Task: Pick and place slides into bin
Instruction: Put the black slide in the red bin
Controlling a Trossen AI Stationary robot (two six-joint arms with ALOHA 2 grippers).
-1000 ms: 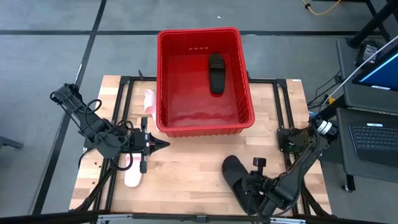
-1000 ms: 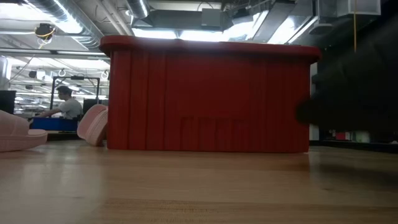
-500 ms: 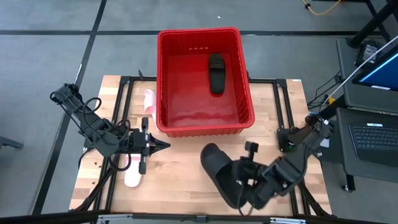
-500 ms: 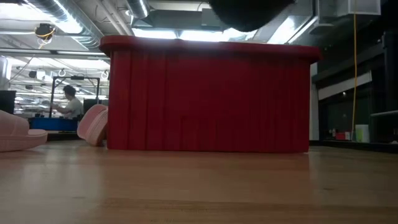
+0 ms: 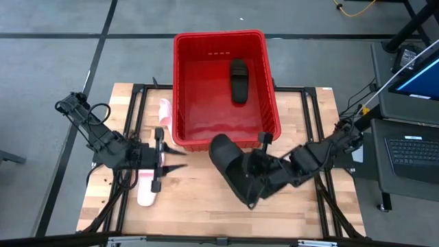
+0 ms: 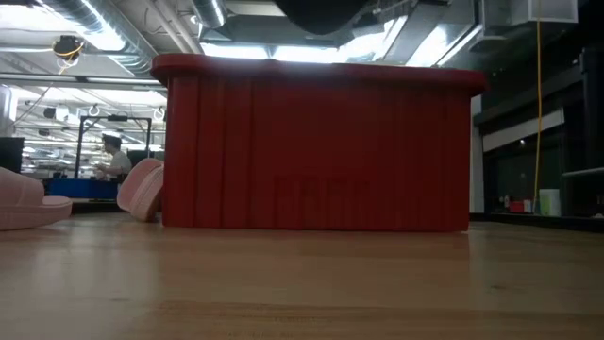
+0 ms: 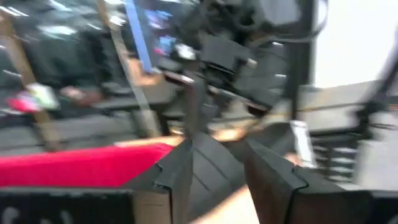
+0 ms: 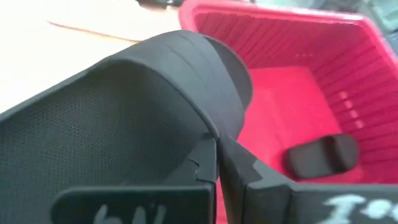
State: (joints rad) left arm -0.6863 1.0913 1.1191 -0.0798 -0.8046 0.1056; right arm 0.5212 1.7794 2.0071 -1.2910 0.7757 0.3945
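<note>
My right gripper (image 5: 252,169) is shut on a black slide (image 5: 230,168), which hangs in the air just before the near wall of the red bin (image 5: 226,140). In the low view this slide (image 6: 321,9) shows above the bin's rim. A second black slide (image 5: 238,81) lies on the bin's floor. My left gripper (image 5: 180,159) stands open left of the bin's near corner, touching nothing. One pink slide (image 5: 146,189) lies flat on the table under the left arm. Another pink slide (image 5: 164,112) leans against the bin's left wall. My right gripper pinches the edge of the black slide's wide strap (image 8: 208,134) between its two fingers. The fingers come from the table's right, slanting toward the bin. The slide is lifted clear of the table, its far end toward the bin.
The bin (image 6: 316,151) takes up the table's far middle. Metal frame rails (image 5: 312,116) run along the table on both sides. Bare wood (image 5: 199,206) lies between the arms near the front edge. A person (image 6: 113,161) shows far off in the room.
My right gripper has carried the black slide up and toward the table's left and far side, from the near right corner to the bin's near wall. My left gripper has opened, staying where it was.
</note>
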